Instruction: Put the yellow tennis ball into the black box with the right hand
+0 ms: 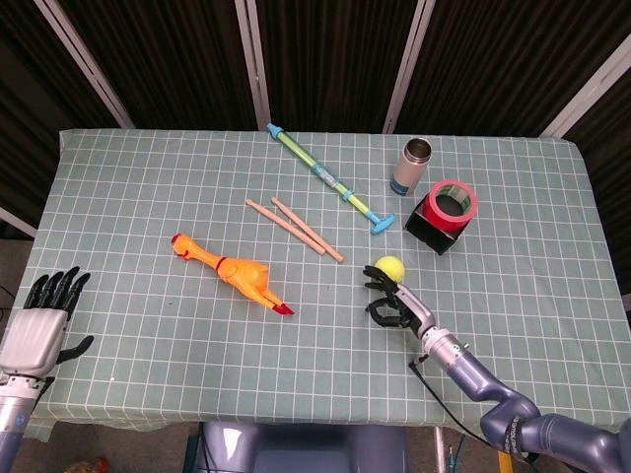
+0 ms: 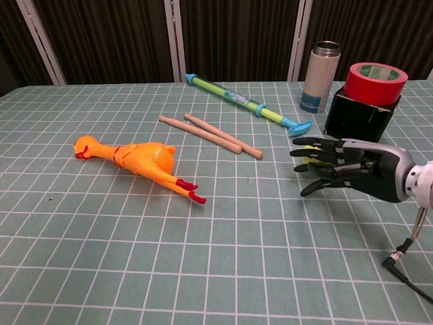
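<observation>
Right hand (image 1: 394,301) holds yellow tennis ball (image 1: 388,267) in fingers, ball at fingertip end, mostly hidden behind them in chest view. Grasp looks shallow; whether ball is clear of table, cannot tell. Black box (image 1: 430,231) lies ahead and to hand's right, red tape roll (image 1: 453,200) sitting on its top, thermos (image 1: 411,166) just beyond. Advice: firm up grip, lift, bring ball over opening; roll may block entry. Left hand (image 1: 41,322) idle, fingers apart, empty.
</observation>
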{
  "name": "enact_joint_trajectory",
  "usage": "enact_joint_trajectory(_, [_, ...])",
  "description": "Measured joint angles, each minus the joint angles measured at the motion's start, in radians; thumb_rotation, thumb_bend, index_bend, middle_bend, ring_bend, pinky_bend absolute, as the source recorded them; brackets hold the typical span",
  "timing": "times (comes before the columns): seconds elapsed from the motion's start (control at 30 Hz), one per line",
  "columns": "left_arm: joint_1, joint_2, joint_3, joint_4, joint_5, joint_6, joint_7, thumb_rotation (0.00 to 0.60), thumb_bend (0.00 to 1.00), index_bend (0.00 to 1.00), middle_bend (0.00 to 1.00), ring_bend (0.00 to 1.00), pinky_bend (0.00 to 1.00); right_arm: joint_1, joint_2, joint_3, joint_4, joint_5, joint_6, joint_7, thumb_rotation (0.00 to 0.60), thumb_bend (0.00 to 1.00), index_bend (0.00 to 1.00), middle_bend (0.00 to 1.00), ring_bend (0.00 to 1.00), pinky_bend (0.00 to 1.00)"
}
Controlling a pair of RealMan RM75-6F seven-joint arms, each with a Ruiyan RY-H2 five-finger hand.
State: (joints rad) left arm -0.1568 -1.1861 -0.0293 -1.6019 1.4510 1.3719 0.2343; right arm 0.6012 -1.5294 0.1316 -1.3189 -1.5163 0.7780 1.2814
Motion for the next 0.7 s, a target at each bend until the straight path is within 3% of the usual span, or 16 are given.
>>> enact_joint_trajectory(0.7, [-0.029, -0.034, -0.016, 0.006, -0.056, -0.039, 0.072, 0.600, 0.18, 0.00, 0.00, 0.00, 0.00, 0.058, 0.052, -0.050, 0.148, -0.028, 0.015, 0.163, 0.600, 0.59, 0.00, 0.06, 0.11, 0.31])
